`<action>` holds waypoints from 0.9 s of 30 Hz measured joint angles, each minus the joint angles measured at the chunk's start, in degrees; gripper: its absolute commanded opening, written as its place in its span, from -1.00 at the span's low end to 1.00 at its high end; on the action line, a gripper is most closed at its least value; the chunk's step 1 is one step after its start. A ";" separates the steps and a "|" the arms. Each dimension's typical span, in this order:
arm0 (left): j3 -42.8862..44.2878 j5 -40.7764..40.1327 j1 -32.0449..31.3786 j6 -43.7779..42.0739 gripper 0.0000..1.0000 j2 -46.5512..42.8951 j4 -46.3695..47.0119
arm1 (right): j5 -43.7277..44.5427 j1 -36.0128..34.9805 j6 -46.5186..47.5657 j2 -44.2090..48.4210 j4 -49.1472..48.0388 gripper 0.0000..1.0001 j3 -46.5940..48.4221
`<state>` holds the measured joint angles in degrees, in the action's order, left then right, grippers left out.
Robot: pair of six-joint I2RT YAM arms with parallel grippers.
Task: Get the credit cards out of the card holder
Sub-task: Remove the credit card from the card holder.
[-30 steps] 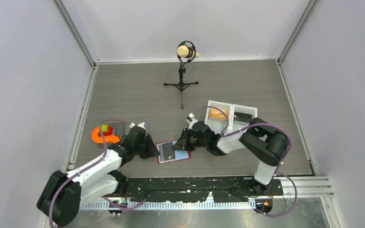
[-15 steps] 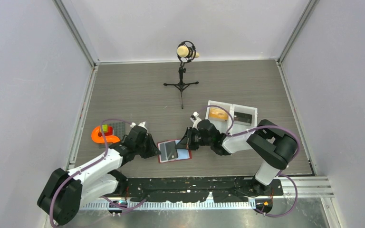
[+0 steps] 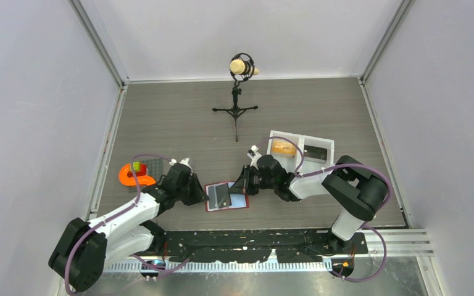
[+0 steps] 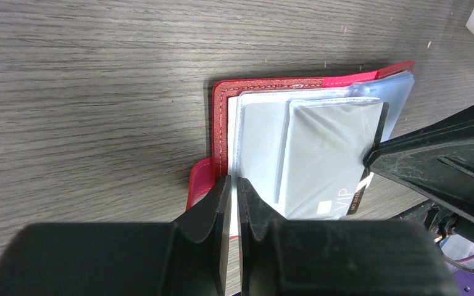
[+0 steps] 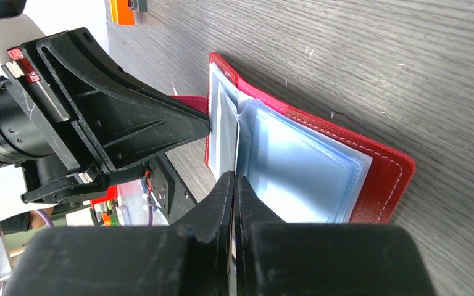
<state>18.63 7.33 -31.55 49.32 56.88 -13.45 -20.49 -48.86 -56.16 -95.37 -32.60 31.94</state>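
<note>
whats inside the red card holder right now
The open card holder shows pale sleeves and a grey card marked VIP, sticking partly out towards the right gripper. Whether further cards sit in the sleeves beneath is hidden.

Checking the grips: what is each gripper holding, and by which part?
The left gripper pinches the card holder at its edge; the right gripper pinches the grey card by its end.
</note>
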 measured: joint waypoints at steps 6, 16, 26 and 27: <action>0.00 0.00 0.00 -0.02 -0.77 0.00 0.02 | -1.55 0.33 -1.44 -0.42 -1.97 -0.86 0.00; 0.00 0.00 0.00 -0.02 -0.77 -0.02 0.02 | -1.64 0.37 -2.47 -0.96 -2.71 -0.89 -0.02; 0.00 0.02 0.00 -0.24 -0.71 -0.42 -0.26 | 3.48 0.72 0.52 9.92 8.07 -0.89 -0.68; 0.02 -0.02 0.00 -0.33 -0.67 -0.63 -0.52 | 3.98 0.72 0.70 11.08 8.92 -0.89 -0.68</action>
<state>18.65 7.31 -31.55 48.99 56.25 -13.98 -16.51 -48.14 -55.46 -84.29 -23.68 31.27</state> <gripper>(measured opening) 0.126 0.067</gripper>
